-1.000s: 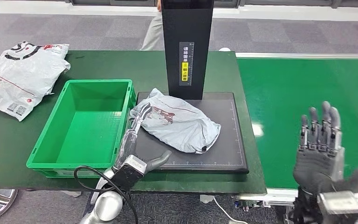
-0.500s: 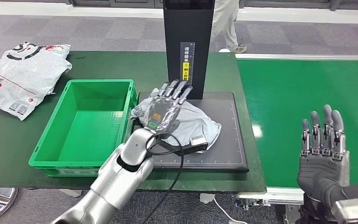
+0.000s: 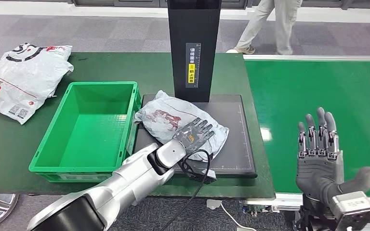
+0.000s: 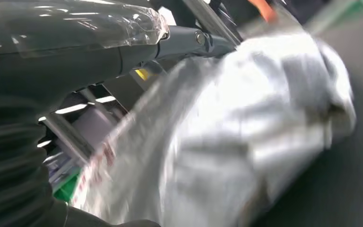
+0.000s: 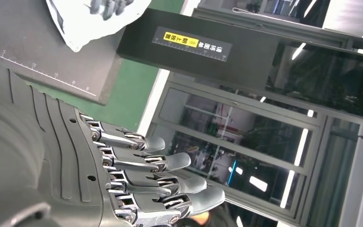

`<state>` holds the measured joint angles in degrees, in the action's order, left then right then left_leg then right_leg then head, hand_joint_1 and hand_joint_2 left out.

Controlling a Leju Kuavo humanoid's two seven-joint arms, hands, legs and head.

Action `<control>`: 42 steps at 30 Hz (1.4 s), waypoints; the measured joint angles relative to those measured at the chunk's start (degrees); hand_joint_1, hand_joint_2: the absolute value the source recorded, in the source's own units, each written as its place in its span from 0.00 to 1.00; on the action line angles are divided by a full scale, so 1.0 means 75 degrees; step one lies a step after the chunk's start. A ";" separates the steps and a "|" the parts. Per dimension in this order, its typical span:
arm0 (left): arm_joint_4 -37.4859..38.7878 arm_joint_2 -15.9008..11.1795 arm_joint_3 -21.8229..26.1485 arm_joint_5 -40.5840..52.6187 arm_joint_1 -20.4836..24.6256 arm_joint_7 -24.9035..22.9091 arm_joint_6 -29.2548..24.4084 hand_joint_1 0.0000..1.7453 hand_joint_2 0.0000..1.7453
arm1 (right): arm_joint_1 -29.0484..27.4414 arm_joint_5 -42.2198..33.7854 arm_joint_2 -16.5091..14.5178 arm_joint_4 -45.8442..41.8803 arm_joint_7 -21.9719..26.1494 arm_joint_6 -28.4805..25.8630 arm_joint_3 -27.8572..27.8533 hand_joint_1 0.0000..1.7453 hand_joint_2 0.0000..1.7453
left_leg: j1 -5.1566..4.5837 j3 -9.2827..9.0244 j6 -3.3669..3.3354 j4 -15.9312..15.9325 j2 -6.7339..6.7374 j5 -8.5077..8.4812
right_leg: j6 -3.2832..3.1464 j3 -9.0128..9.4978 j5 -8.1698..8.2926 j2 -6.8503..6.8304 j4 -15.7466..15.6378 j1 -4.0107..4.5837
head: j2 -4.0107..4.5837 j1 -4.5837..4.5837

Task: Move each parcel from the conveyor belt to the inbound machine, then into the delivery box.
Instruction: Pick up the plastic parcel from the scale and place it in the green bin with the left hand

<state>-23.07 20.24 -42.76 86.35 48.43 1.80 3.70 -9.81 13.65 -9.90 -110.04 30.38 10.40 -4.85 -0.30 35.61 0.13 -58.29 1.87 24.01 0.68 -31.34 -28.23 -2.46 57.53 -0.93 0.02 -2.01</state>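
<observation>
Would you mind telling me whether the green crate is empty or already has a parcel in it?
Empty: the green crate shows only its bare floor. The grey parcel lies on the black platform beside it.

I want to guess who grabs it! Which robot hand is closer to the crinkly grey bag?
Left. The left hand lies on the grey bag; the right hand hovers open over the conveyor belt, well apart.

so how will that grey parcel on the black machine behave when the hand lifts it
The grey parcel looks like a crumpled plastic mailer, so it will probably sag and fold, not stay stiff. Its glossy film may slip under the left hand lying on it. It seems soft-filled and likely light, unlikely to roll.
</observation>
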 joint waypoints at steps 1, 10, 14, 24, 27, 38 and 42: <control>0.0078 0.0006 -0.0019 -0.0283 0.0037 0.0224 0.0495 0.00 1.00 | -0.0008 -0.0045 0.0000 0.0011 0.0002 0.0001 0.0001 0.00 0.00 | 0.0000 0.0000 0.0000 0.0001 -0.0001 0.0000 | 0.0000 0.0003 -0.0001 -0.0001 0.0000 0.0001 | -0.0001 -0.0001; 0.0740 -0.0001 -0.0025 -0.1442 0.0221 0.0183 0.4107 1.00 1.00 | -0.0195 -0.0443 0.0000 0.0086 0.0044 -0.0200 0.0206 0.00 1.00 | 0.0002 -0.0150 0.0012 0.0008 0.0018 0.0152 | -0.0009 0.0226 -0.0105 0.0006 -0.0020 0.0003 | -0.0001 -0.0001; 0.0805 -0.0031 0.0005 -0.1707 0.0279 0.0236 0.4168 1.00 1.00 | -0.0289 -0.0445 0.0000 0.0080 0.0044 -0.0291 0.0324 0.00 1.00 | 0.0005 -0.0304 0.0020 0.0007 0.0029 0.0223 | -0.0027 0.0376 -0.0165 0.0010 -0.0023 0.0003 | -0.0002 -0.0002; 0.0832 -0.0041 0.0216 -0.1911 0.0526 0.0271 0.4222 1.00 1.00 | -0.0306 -0.0449 0.0004 0.0038 0.0041 -0.0275 0.0483 0.00 1.00 | 0.0016 -0.0331 0.0058 0.0009 0.0019 0.0155 | -0.0047 0.0345 -0.0148 0.0013 -0.0013 0.0018 | -0.0001 0.0000; 0.0832 -0.0098 0.0279 -0.1896 0.0529 0.0382 0.3838 1.00 1.00 | -0.0306 -0.0456 0.0006 0.0039 0.0041 -0.0253 0.0506 0.00 1.00 | 0.0016 -0.0317 0.0061 0.0013 0.0022 0.0189 | -0.0050 0.0366 -0.0175 0.0015 -0.0017 0.0016 | -0.0001 0.0000; 0.0549 -0.0422 0.1468 -0.3562 0.0585 0.1594 0.0634 1.00 1.00 | -0.0327 -0.0528 0.0002 0.0076 -0.0093 0.0083 0.0426 0.00 1.00 | 0.0019 -0.0259 0.0045 0.0004 0.0013 0.0115 | -0.0033 0.0262 -0.0121 0.0002 -0.0006 0.0008 | -0.0001 0.0000; 0.0006 -0.0560 0.2008 -0.4081 0.0537 0.1974 -0.0114 1.00 1.00 | -0.0432 -0.0511 -0.0029 0.0028 -0.0155 0.0272 0.0236 0.00 1.00 | 0.0018 -0.0199 0.0039 0.0000 0.0011 0.0108 | -0.0029 0.0206 -0.0110 0.0005 -0.0005 0.0006 | -0.0001 0.0000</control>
<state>-23.03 16.04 -27.70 55.75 52.46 16.61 2.85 -13.06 9.82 -10.12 -109.83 29.22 12.44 -3.08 -0.17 34.12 0.42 -58.29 1.95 24.82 0.47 -29.80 -29.06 -2.42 57.50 -0.88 0.02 -2.01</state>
